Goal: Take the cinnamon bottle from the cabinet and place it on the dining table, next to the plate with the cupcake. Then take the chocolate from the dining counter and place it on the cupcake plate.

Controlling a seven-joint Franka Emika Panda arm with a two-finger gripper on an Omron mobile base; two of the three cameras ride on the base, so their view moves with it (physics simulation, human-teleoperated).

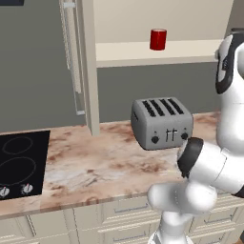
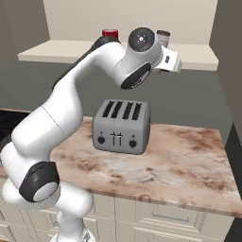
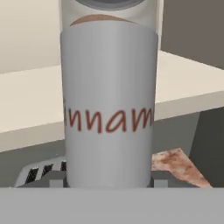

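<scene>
The cinnamon bottle point(image 3: 109, 109) looms close in the hand view, upright, with a pale label in red lettering and a dark cap. Its base hangs in front of the cabinet shelf point(image 3: 26, 105) and over the toaster, so it is off the shelf. In the right base view its cap point(image 2: 163, 34) pokes up behind the wrist. My gripper point(image 2: 164, 47) is shut on the bottle, level with the shelf's front edge; its fingertips are hidden. The dining table, plate, cupcake and chocolate are out of view.
A red can point(image 1: 158, 39) stands on the cabinet shelf point(image 1: 190, 50). A grey four-slot toaster point(image 2: 121, 126) sits on the marble counter point(image 2: 189, 160) below my hand. The cabinet door with a silver handle point(image 1: 71, 47) stands open at left, above a black cooktop point(image 1: 19, 162).
</scene>
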